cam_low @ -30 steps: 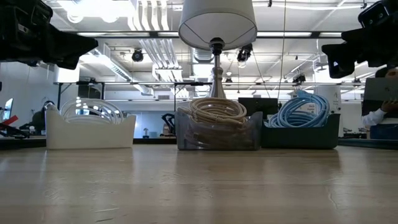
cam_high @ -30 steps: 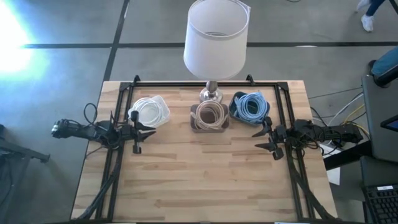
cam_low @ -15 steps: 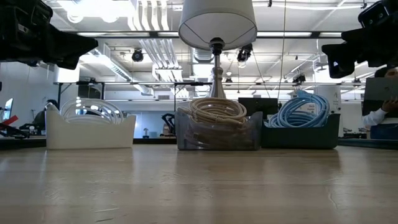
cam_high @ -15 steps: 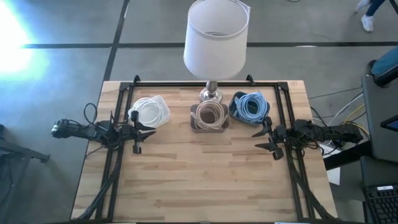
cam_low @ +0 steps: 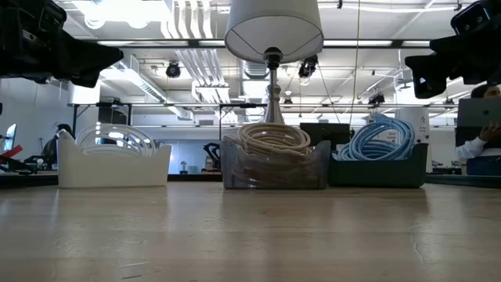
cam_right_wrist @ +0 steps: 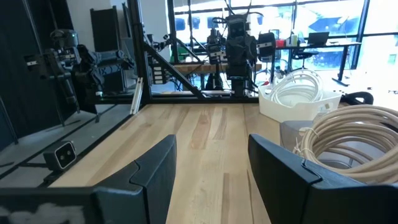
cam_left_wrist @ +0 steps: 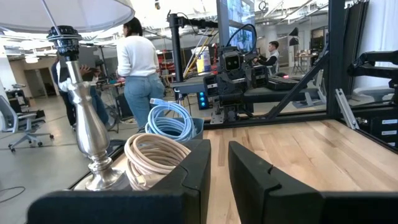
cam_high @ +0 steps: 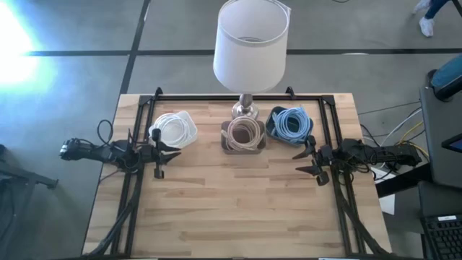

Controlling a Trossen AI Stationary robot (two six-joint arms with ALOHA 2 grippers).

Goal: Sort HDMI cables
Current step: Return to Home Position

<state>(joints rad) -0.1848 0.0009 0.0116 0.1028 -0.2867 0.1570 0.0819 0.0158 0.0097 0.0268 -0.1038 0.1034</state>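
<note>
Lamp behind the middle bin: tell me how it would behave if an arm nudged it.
The lamp probably tips easily: its wide shade sits high on a slim stem over a small base. The polished stem looks slippery to grip. The shade is likely light and easily dented.

The near half of the tabletop (cam_high: pixel 238 209) is bare wood, open from side to side. Across the far part stand a white bin (cam_low: pixel 113 168), a clear bin (cam_low: pixel 274 174) and a blue bin (cam_low: pixel 380 171). There is a gap after the white one, while the other two sit just beside each other. Cable coils (cam_low: pixel 274 139) rise above the rims. The lamp shade (cam_high: pixel 250 43) overhangs the middle. Black frame rails (cam_high: pixel 130 195) line both sides, with the left hand (cam_high: pixel 175 152) and right hand (cam_high: pixel 299 164) raised over them.
</note>
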